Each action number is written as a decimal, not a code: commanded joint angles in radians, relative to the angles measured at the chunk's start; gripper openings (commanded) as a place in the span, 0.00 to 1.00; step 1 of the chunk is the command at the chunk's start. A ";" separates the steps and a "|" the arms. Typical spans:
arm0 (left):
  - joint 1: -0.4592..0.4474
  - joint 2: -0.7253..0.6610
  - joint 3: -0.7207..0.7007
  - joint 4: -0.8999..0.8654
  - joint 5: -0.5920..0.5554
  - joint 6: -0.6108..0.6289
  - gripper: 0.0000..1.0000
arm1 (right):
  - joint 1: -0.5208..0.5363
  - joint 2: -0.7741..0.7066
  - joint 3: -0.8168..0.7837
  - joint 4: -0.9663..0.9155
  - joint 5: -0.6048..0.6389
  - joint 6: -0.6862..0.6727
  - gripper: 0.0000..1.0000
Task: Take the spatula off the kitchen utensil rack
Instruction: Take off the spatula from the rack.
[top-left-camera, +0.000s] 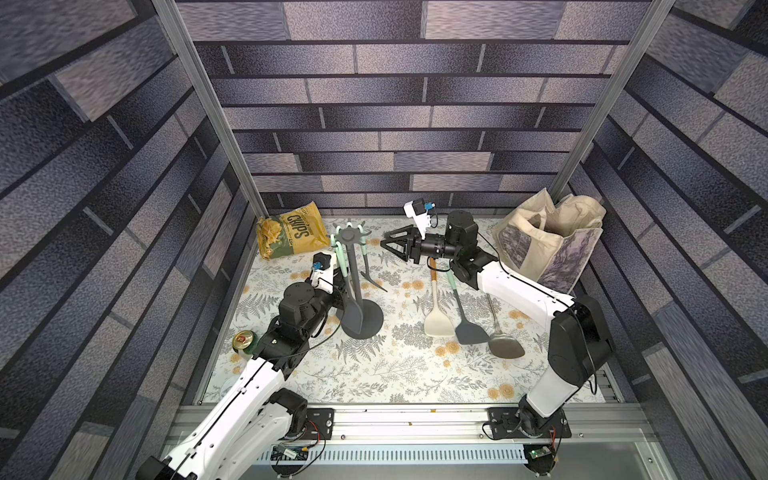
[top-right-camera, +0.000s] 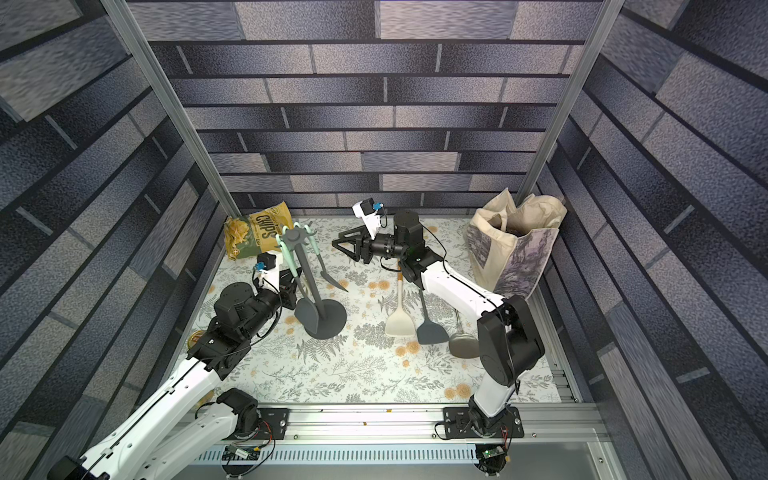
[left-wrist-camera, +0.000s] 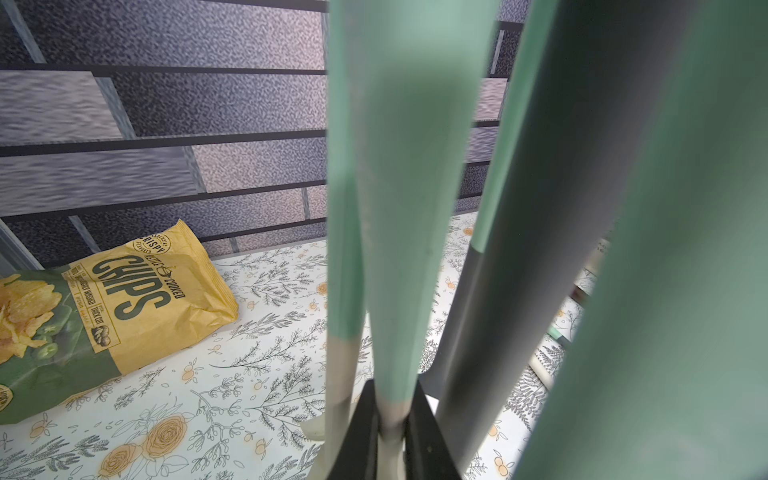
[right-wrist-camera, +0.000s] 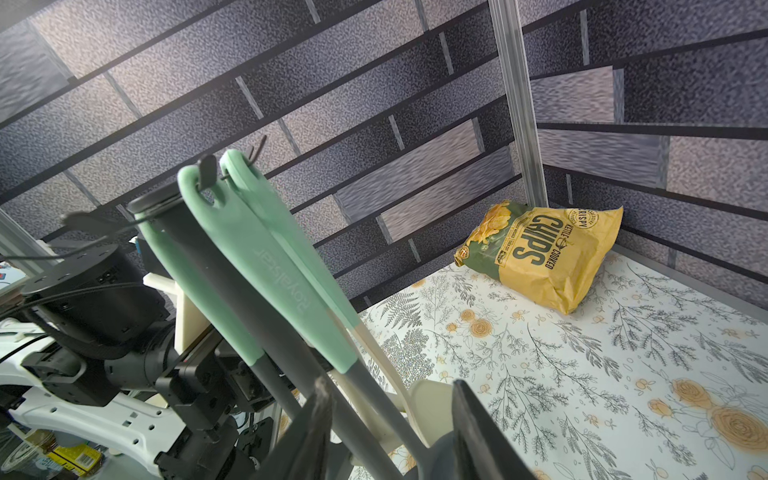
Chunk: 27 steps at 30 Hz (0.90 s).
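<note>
At the kitchen utensil rack (top-left-camera: 348, 237), the left gripper (left-wrist-camera: 390, 419), squeezing the spatula (left-wrist-camera: 390, 208) tight, should lift it straight up, slowly, until it comes free.

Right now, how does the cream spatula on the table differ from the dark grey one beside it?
The cream spatula has a wooden-looking handle; the dark grey spatula has a mint-green one. The cream spatula lies nearer the kitchen utensil rack; the dark grey spatula sits between it and a metal turner. Both lie flat, blades toward the robot.
</note>
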 joint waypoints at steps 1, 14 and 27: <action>0.004 0.014 -0.002 -0.034 0.010 0.006 0.14 | 0.016 0.024 0.052 -0.073 -0.037 -0.060 0.49; 0.004 0.017 -0.004 -0.031 0.010 0.007 0.14 | 0.063 0.054 0.132 -0.193 -0.071 -0.155 0.55; 0.004 0.014 -0.007 -0.031 0.008 0.008 0.14 | 0.100 0.107 0.212 -0.278 -0.073 -0.215 0.55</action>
